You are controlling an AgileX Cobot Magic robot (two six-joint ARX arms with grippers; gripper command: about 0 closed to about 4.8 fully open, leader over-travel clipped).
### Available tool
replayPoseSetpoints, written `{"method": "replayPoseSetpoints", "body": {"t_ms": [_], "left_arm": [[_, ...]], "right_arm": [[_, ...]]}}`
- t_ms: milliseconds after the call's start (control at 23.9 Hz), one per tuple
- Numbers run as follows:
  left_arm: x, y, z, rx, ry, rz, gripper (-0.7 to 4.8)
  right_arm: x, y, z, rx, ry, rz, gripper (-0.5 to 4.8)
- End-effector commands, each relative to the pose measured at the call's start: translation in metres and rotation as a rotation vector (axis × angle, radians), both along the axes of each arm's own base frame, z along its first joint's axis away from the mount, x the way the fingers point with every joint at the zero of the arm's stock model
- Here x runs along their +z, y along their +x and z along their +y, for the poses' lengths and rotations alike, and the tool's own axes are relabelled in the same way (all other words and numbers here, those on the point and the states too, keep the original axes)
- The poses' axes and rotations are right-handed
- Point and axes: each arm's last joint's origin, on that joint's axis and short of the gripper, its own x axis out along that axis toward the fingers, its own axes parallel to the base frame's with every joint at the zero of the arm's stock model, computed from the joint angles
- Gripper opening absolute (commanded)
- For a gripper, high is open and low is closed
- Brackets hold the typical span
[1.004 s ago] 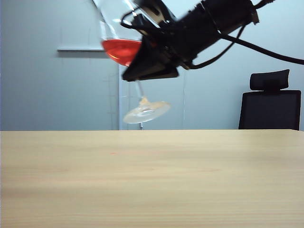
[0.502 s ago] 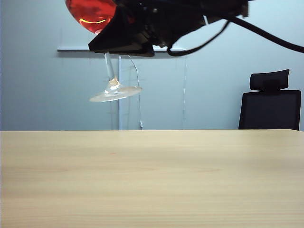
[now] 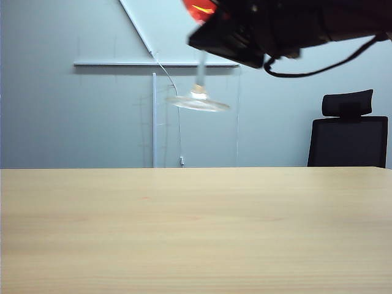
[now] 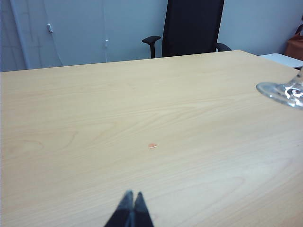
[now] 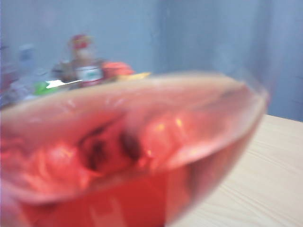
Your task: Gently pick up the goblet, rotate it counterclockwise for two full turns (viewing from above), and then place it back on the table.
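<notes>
Right arm comes in from the right edge of the exterior view, high up near the top of frame, well above the table [image 3: 196, 233]. Black wrist and camera housing run roughly level, tipped slightly up toward the left. Right gripper [image 3: 211, 27] at the leading end, jaws nearly closed on the goblet [image 3: 199, 92], gripping the stem just below the bowl; fingers themselves hidden behind the housing. Black cable loops under the wrist. Left gripper [image 4: 131, 208] low over the table, fingertips pressed together, holding nothing. Left arm not visible in the exterior view.
</notes>
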Motion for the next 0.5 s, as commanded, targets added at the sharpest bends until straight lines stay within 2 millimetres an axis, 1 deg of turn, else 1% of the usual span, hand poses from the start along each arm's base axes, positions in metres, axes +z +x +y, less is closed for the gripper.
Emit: {"method": "replayPoseSetpoints", "body": {"t_ms": [42, 167, 251, 335, 377, 502], "left_arm": [[0.003, 0.0, 0.0, -0.005, -0.006, -0.013, -0.05], [0.003, 0.0, 0.0, -0.005, -0.006, -0.013, -0.05], [0.003, 0.0, 0.0, -0.005, -0.006, -0.013, -0.05], [0.003, 0.0, 0.0, -0.005, -0.007, -0.014, -0.05], [0.003, 0.0, 0.0, -0.005, -0.006, -0.013, -0.05], [0.003, 0.0, 0.0, -0.005, -0.006, -0.013, -0.05]], "right_arm": [[0.004, 0.001, -0.004, -0.117, 0.09, 0.034, -0.05], [0.0, 0.008, -0.008, -0.155, 0.109, 0.133, -0.05], [-0.005, 0.019, -0.015, -0.183, 0.093, 0.215, -0.05], [-0.007, 0.026, -0.02, -0.168, 0.116, 0.252, -0.05], [-0.009, 0.032, -0.024, -0.147, 0.126, 0.285, -0.05], [-0.013, 0.044, -0.023, -0.088, 0.093, 0.322, -0.05]]}}
